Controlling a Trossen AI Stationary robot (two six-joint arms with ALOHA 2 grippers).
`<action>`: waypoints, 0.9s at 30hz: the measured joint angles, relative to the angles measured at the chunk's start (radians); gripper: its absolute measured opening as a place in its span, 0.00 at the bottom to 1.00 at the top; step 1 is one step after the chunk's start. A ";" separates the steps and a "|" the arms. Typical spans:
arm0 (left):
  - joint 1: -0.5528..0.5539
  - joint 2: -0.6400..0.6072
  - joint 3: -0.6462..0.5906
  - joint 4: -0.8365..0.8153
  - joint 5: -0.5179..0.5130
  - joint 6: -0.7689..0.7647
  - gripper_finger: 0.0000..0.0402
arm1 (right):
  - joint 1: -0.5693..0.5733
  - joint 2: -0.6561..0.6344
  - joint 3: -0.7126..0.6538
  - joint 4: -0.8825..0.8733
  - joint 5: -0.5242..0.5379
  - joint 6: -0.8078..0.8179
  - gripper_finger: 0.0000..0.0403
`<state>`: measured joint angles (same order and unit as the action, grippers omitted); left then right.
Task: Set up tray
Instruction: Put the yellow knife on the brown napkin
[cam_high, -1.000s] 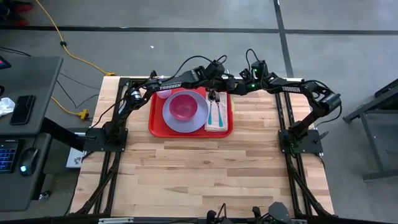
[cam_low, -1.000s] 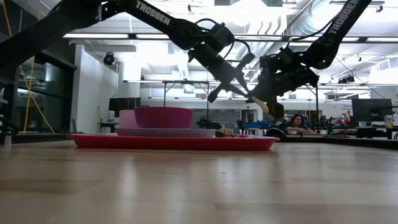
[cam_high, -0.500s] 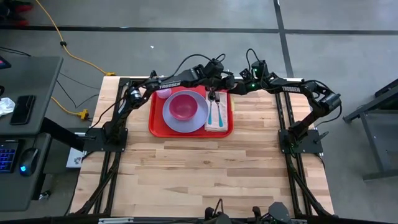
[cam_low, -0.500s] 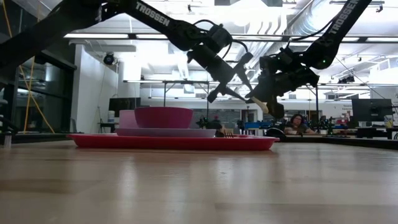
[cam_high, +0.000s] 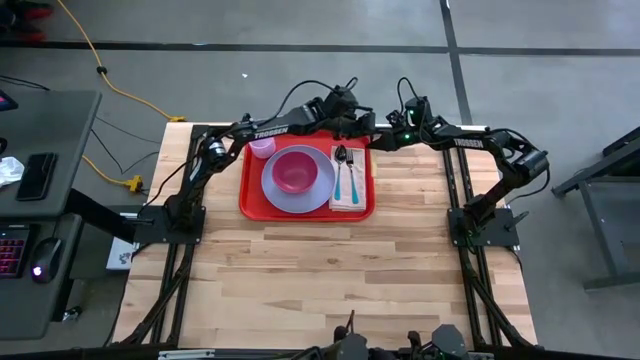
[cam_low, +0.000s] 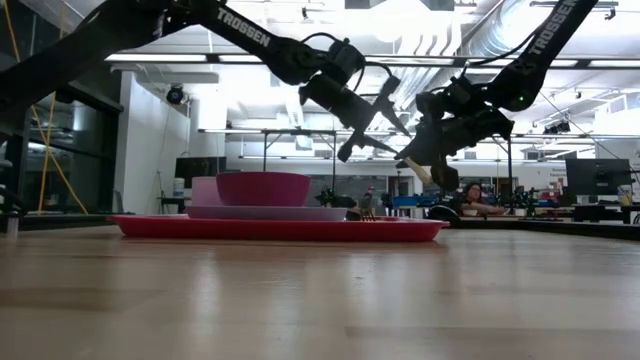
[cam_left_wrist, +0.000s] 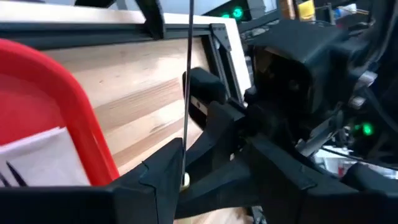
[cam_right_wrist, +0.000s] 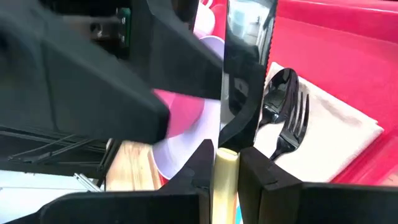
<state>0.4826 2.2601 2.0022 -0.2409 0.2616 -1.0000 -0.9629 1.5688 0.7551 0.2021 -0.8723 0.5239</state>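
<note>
- High view: the red tray (cam_high: 306, 178) lies at the far middle of the wooden table (cam_high: 330, 270). On it sit a lavender plate (cam_high: 297, 180) with a pink bowl (cam_high: 292, 171), a small pink cup (cam_high: 261, 148) at its far left corner, and a white napkin (cam_high: 346, 190) carrying a spoon (cam_high: 341, 158) and fork (cam_high: 352, 160). Both arms meet over the tray's far right corner.
- Low view: the left gripper (cam_low: 372, 118) hangs above the tray with its fingers spread and nothing between them. The right gripper (cam_low: 420, 160) hovers just beside it, pinched narrow on a knife (cam_low: 425, 170).
- Left wrist view: the tray's rim and the napkin corner show, with the right arm close ahead.
- Right wrist view: the knife's handle is clamped between the fingers, the blade standing up beyond them, over the napkin, spoon and fork.
</note>
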 joint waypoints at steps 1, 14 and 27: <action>0.005 0.000 0.000 0.005 0.012 0.000 0.53 | 0.000 0.000 0.000 0.000 0.001 0.000 0.05; 0.068 0.000 0.085 -0.171 0.046 0.109 0.53 | 0.000 0.001 0.000 -0.004 0.039 0.045 0.05; 0.160 -0.001 0.245 -0.478 0.035 0.297 0.53 | 0.115 0.001 0.000 -0.101 0.119 0.139 0.05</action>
<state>0.6421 2.2589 2.2471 -0.7192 0.2961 -0.7035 -0.8474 1.5696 0.7551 0.1010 -0.7530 0.6632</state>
